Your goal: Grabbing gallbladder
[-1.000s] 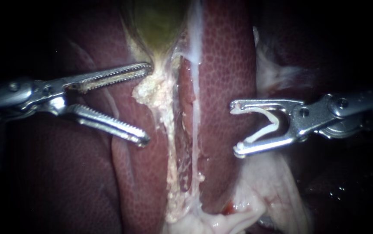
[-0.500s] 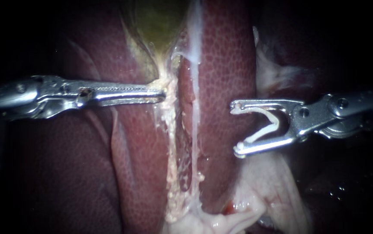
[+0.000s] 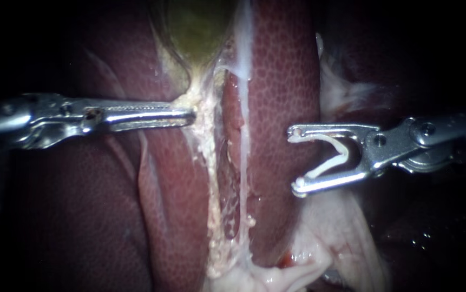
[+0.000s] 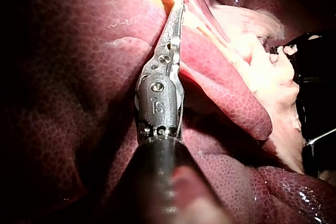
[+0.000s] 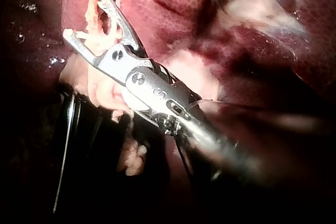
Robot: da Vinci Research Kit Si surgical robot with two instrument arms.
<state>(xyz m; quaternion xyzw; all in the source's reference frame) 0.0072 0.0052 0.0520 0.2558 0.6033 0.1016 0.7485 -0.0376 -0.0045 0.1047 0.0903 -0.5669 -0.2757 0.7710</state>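
Left instrument (image 3: 192, 113): polished metal with toothed jaws, entering level. The jaws are closed tight on the pale, crumbly tissue at the narrow lower end of the gallbladder (image 3: 195, 27).

Right instrument (image 3: 296, 159): jaws stand wide apart and carry a white clip (image 3: 335, 157), one bent leg seated against each jaw (held clear of the tissue in the endoscope view).

Beneath both lies the liver (image 3: 281, 81), dark red, wet and finely mottled. A ragged yellowish strip (image 3: 214, 178) runs down the groove between its lobes. Pale, glistening membrane (image 3: 341, 232) spreads below the right instrument.

Farthest back, the gallbladder is an olive-green, smooth sac between the lobes. The surroundings are dark.
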